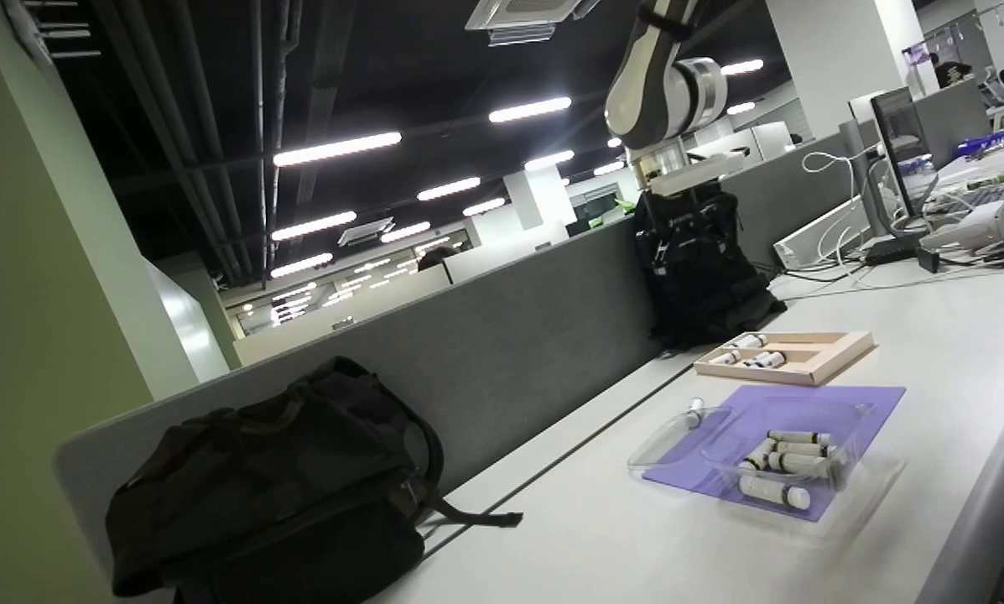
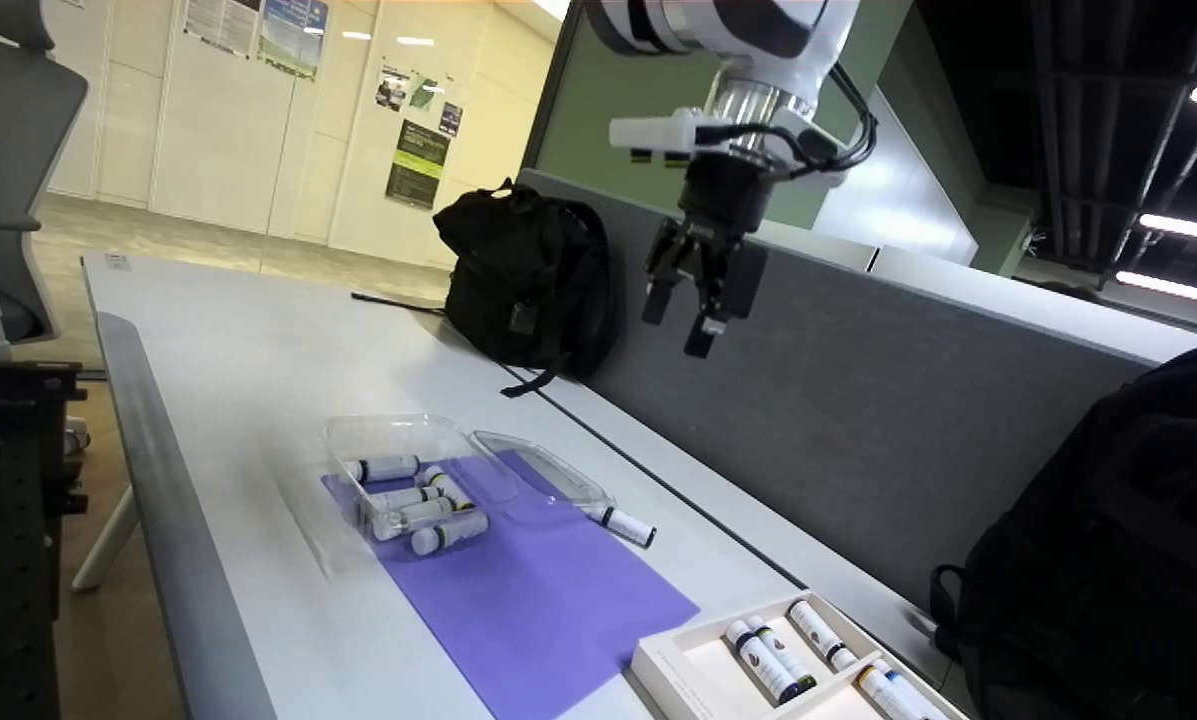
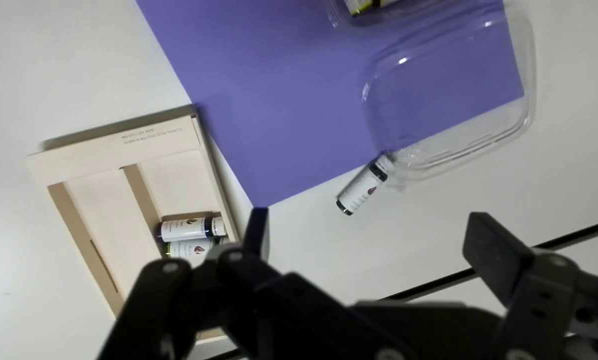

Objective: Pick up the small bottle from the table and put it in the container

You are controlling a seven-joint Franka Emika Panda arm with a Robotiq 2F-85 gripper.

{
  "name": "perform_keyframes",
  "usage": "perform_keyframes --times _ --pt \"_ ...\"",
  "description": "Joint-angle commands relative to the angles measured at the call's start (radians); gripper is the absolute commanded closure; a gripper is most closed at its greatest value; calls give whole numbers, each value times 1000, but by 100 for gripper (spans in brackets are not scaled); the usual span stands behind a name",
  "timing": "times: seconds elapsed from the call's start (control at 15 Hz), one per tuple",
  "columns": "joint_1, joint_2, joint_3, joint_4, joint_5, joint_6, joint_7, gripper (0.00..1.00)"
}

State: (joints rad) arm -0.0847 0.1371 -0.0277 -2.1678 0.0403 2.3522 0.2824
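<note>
The black two-fingered pincer [image 3: 370, 227] hangs spread wide above the white desk [image 2: 258, 350]. On this desk lies the small white cylindrical bottle [image 3: 361, 191], its cap end at the edge of the shallow clear plastic lid [image 3: 478, 145]. Similar bottles [image 2: 388, 468] lie in the transparent plastic container [image 2: 408, 435], which is partly over the flat purple sheet [image 2: 548, 600], and in the pale beige compartmented box [image 3: 114, 150]

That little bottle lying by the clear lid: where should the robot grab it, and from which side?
Probably around the middle of the small bottle, from straight above, with the jaws across its narrow width. It lies on its side, both long sides exposed. Its white cap sits right at the edge of the clear lid, so gripping there might snag.
</note>
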Motion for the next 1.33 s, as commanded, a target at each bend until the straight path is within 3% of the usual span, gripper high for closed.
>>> perform_keyframes --times 0.0,0.4,0.53,1.0,1.27 --pt "20 254 -32 254 57 -4 144 0" --pt "51 555 -65 588 193 -29 348 0" --pt "77 623 -76 647 219 -6 446 0" --pt "192 760 -121 702 213 45 852 0" --pt "174 753 -82 664 200 57 791 0"
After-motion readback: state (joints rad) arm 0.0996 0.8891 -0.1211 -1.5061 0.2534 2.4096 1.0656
